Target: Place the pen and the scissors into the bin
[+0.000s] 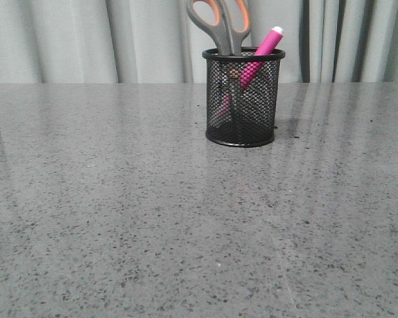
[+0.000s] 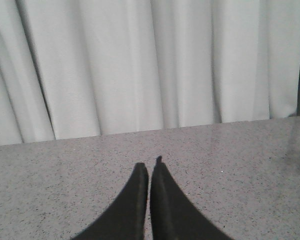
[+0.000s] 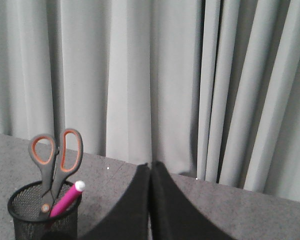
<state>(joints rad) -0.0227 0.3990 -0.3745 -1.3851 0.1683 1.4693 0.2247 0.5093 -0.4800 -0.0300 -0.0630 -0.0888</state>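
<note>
Toward the far edge of the desk: the bin point(image 1: 241, 99) stands upright, a little right of the middle, well away from the near edge and from both side edges.

Scissors point(image 1: 220, 25): blades down inside the bin, handle loops standing well above the rim, leaning slightly toward the left edge.

Pen point(image 1: 261, 54): also inside the bin, tilted so its white tip rests past the rim on the side toward the right edge; its lower part shows pink through the mesh.

How the scissors would handle: stiff and probably the heaviest piece here; the thick handle loops look like the safest place to hold, since the blades are thin and slick.

How the pen would handle: light, rigid, smooth plastic (likely to roll if laid flat), best pinched across the middle of the barrel.

How the bin would handle: light wire mesh, and top-heavy with tall things in it, so I judge a knock at the rim could tip it.

Left gripper point(image 2: 149, 167): fingers pressed together with only a hairline gap, nothing between them, hovering over bare desk point(image 2: 240, 165).

Right gripper point(image 3: 150, 166): fingers likewise closed on nothing, apart from the bin and touching none of its contents.

Task state: both items sit in the bin, so it looks complete.
</note>
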